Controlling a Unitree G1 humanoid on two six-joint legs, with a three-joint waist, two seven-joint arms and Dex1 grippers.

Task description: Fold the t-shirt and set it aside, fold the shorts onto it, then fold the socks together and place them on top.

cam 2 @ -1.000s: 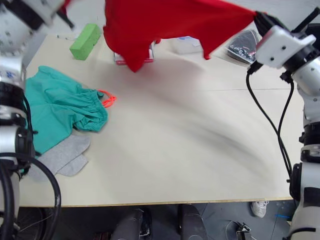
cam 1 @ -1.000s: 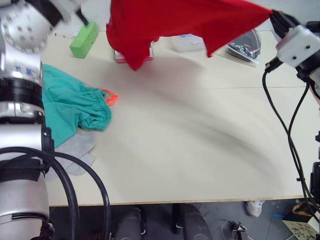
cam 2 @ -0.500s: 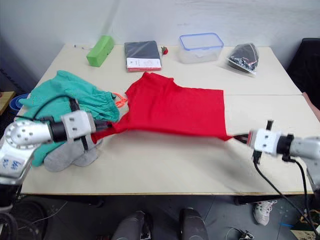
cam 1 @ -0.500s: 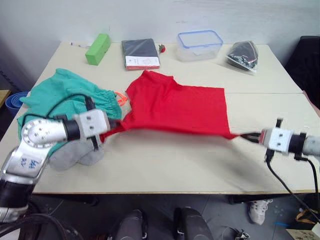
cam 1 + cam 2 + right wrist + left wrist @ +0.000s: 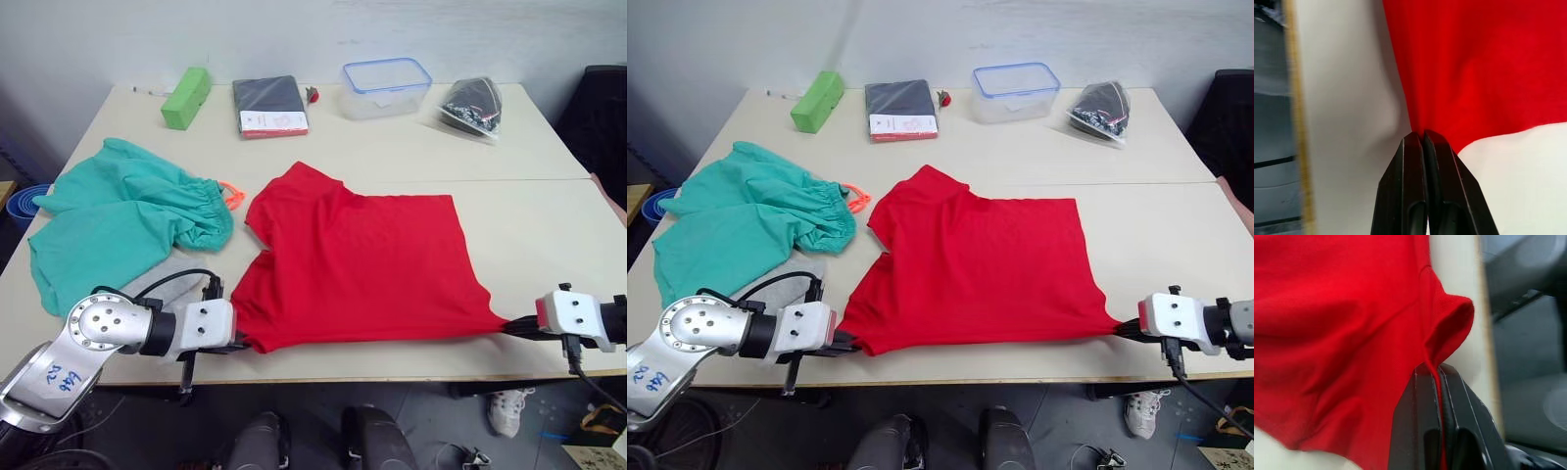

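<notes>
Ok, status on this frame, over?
Left tool and right tool shut on t-shirt corners. Shirt flat on the table, unfolded. Shorts lie beside it.

The socks (image 5: 162, 281) lie mostly hidden under the shorts (image 5: 118, 223) and behind the left arm, so only a grey strip shows and whether there are two cannot be told. The left end effector (image 5: 1436, 377) is wholly inside the head camera's picture, as is the right end effector (image 5: 1422, 136). The contents of the dark bag (image 5: 473, 101) at the far side of the worktop (image 5: 549, 225) are too small to tell.
</notes>
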